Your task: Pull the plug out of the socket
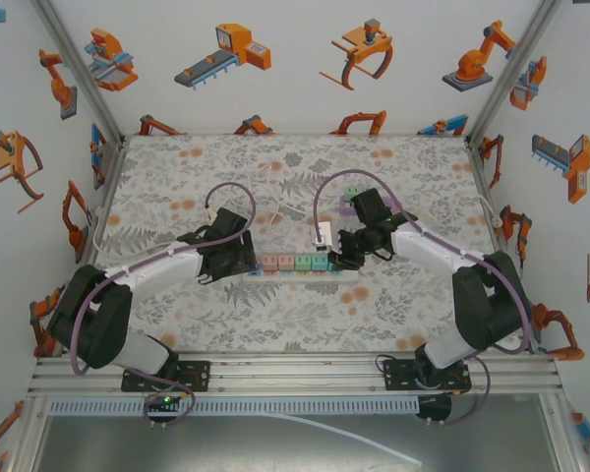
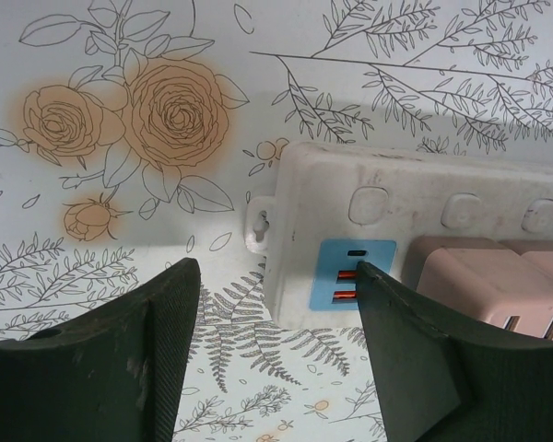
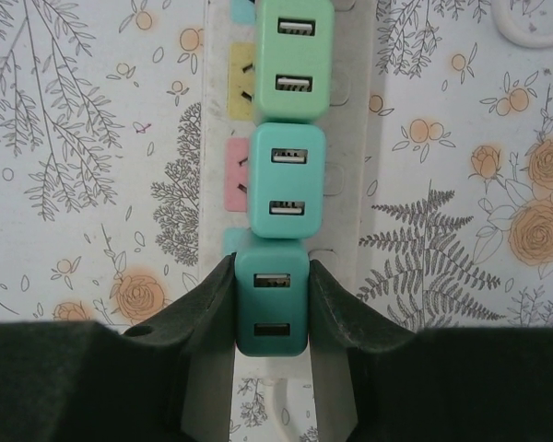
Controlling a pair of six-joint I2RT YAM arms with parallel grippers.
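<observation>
A white socket strip point(image 1: 297, 276) lies across the middle of the table with several coloured plugs in a row on it. In the right wrist view, the dark teal plug point(image 3: 272, 299) sits at the strip's point(image 3: 350, 184) near end, and my right gripper point(image 3: 272, 276) is shut on its two sides. My left gripper point(image 2: 276, 313) is at the strip's point(image 2: 396, 175) other end, jaws apart. One of its fingers point(image 2: 157, 350) stands over the table, clear of the strip. The other finger point(image 2: 405, 341) overlaps the blue USB panel point(image 2: 348, 267).
A turquoise plug point(image 3: 287, 180) and a light green plug point(image 3: 295, 55) sit right behind the teal one. Pink plugs point(image 2: 479, 281) sit near the left end. A white cable point(image 1: 275, 211) lies behind the strip, with patterned walls close by.
</observation>
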